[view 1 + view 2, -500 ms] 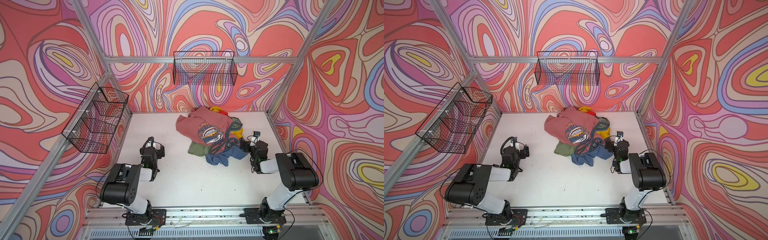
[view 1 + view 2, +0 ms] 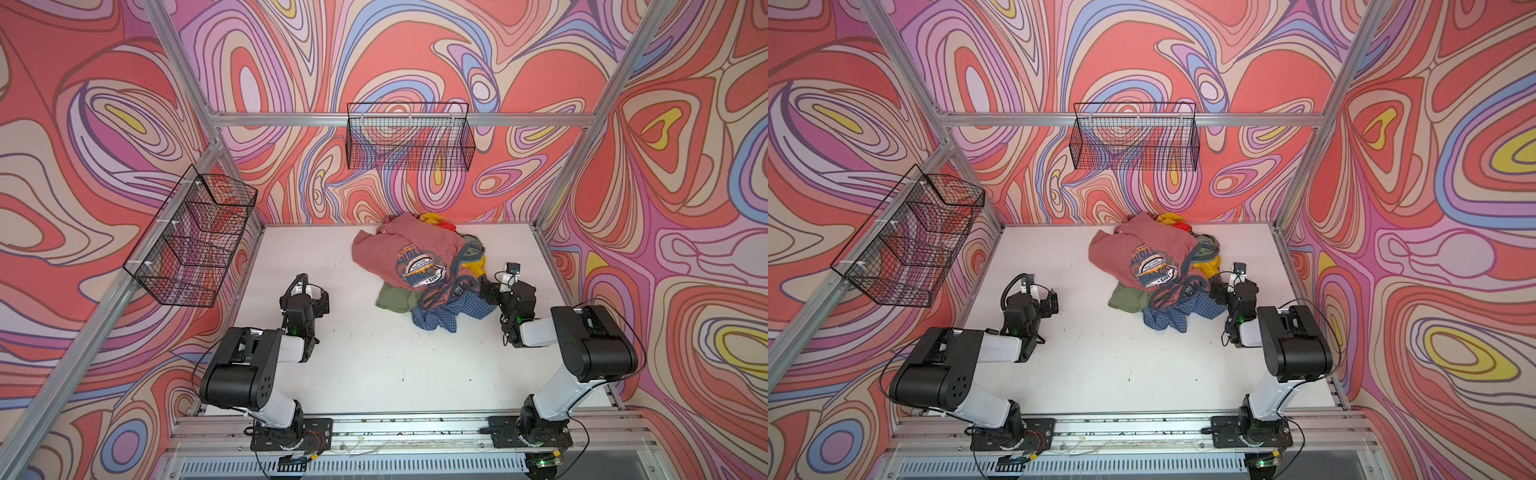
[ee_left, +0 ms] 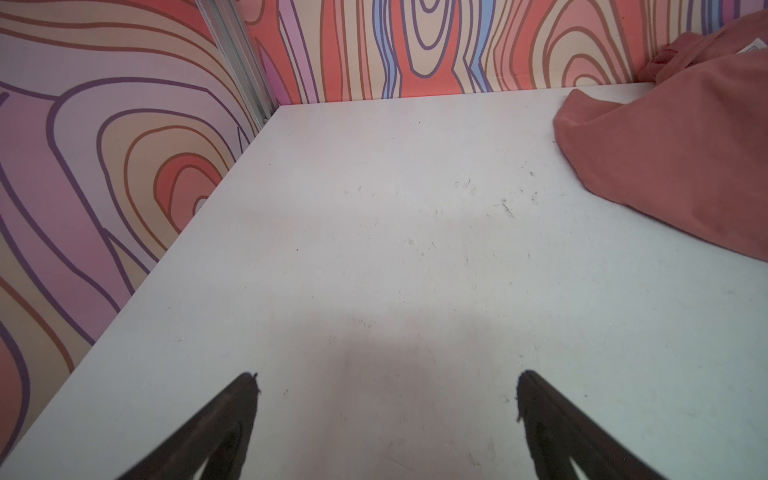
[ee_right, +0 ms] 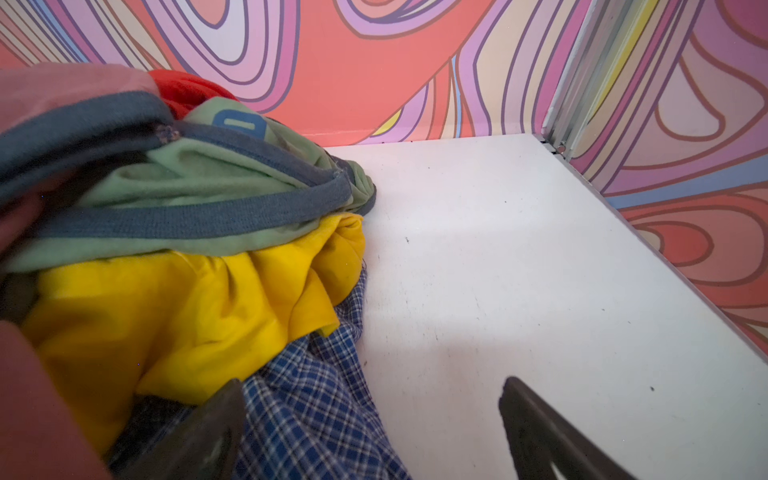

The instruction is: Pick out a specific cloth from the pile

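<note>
When we start at the left, our left claw point(image 3: 387, 376) hangs wide open over the white table point(image 3: 374, 249), holding nothing. Next comes the pile point(image 2: 419, 270), with a pink T-shirt point(image 2: 374, 249) on top. The blue checked cloth point(image 2: 446, 313) pokes out low on the pile's near right side. Our right claw point(image 4: 372, 382) is wide open too, with one finger over that cloth.

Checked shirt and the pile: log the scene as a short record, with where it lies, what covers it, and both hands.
target: checked shirt, blue and white, at the edge of the pile nearest the arms, on the table
covered by: pink T-shirt and yellow piece lie over its far part
beside it: olive-green garment
left hand: open over bare table, apart from the pile
right hand: open at the shirt's edge, gripping nothing
</note>
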Controlling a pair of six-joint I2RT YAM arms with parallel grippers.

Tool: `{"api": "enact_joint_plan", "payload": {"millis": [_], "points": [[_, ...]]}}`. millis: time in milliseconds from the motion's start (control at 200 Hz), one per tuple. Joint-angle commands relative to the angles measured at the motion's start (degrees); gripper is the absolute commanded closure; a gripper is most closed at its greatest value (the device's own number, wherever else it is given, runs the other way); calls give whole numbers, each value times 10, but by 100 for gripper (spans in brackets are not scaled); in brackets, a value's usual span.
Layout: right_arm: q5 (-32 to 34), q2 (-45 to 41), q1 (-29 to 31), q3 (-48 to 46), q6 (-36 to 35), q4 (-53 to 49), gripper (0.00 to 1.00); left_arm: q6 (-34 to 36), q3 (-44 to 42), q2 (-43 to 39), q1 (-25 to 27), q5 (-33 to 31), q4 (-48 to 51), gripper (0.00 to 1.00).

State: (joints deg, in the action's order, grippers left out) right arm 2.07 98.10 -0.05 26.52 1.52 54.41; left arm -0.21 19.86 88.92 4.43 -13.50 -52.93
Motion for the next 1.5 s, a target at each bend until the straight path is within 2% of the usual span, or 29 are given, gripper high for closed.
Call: {"api": "enact_joint_plan", "payload": {"millis": [0, 85, 150, 205, 245, 270, 356, 431, 641, 721, 791, 927, 1092, 1247, 1392, 1498], "points": [[-1, 4, -1, 6, -3, -4, 2, -2, 10, -1, -4, 3, -4, 0], [5, 1, -1, 4, 1, -1, 3, -2, 8, -3, -5, 7, -5, 0], [37, -26, 0, 4, 11, -21, 5, 0, 5, -12, -5, 8, -6, 0], [68, -65, -1, 17, 33, -93, 5, 2, 19, -41, -5, 12, 46, 0], [78, -102, -8, 42, 66, -197, 4, -2, 39, -70, -5, 8, 115, 0], [61, -123, -19, 61, 102, -266, 4, -9, 57, -90, -5, 4, 168, 0], [23, -175, -28, 80, 156, -366, 8, -59, 120, -149, -5, -14, 309, 0], [8, -217, -29, 80, 222, -419, 6, -87, 134, -186, -5, 3, 337, 0], [-61, -268, -29, 51, 350, -446, 9, -198, 170, -224, 3, 49, 420, 0], [-99, -259, -29, 30, 397, -424, 17, -225, 156, -230, 17, 49, 417, 0], [-109, -244, -29, 28, 441, -456, 27, -235, 146, -230, 29, 45, 421, 0], [-132, -225, -22, 30, 461, -489, 33, -235, 135, -227, 34, 40, 431, 0], [-108, -218, 5, 44, 449, -543, 33, -243, 135, -222, 34, 48, 426, 0], [-111, -177, 17, 60, 445, -544, 33, -255, 135, -208, 34, 57, 416, 0], [-72, -154, 21, 76, 436, -541, 35, -252, 141, -209, 36, 61, 423, 0], [-73, -125, 21, 95, 425, -530, 35, -249, 139, -212, 36, 59, 426, 0]]}}
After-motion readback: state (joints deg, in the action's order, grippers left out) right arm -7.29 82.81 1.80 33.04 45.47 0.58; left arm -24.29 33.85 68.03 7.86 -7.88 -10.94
